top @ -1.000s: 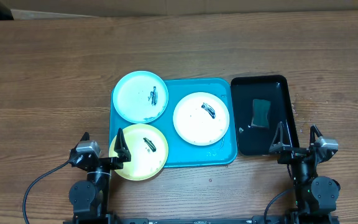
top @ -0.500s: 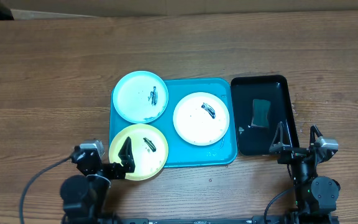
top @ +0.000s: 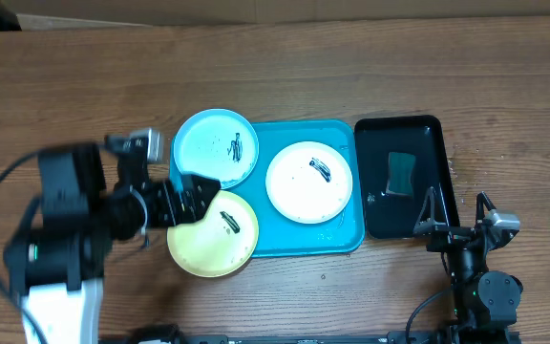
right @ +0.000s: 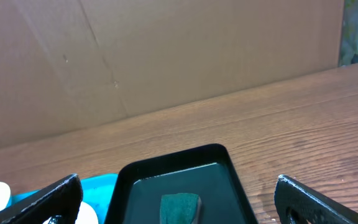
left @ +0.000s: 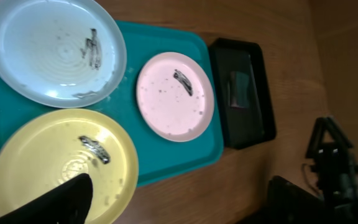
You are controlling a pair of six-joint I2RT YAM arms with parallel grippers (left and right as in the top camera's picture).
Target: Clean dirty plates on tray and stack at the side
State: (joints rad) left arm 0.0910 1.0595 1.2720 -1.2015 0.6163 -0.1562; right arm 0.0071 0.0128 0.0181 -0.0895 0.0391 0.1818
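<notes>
Plates of smooth round plastic, namely a light blue plate (top: 215,148), a white plate (top: 309,182) and a yellow-green plate (top: 220,245), each with dark scribbled smears, lie on the rimmed turquoise tray (top: 344,132) on our wood-grain bench (top: 351,67). Just beside it, a glossy black tray (top: 439,143) holds a green sponge (top: 401,173). We see the left hand (top: 197,199) spread over the yellow-green plate, and the right hand (top: 457,212) is spread too.
</notes>
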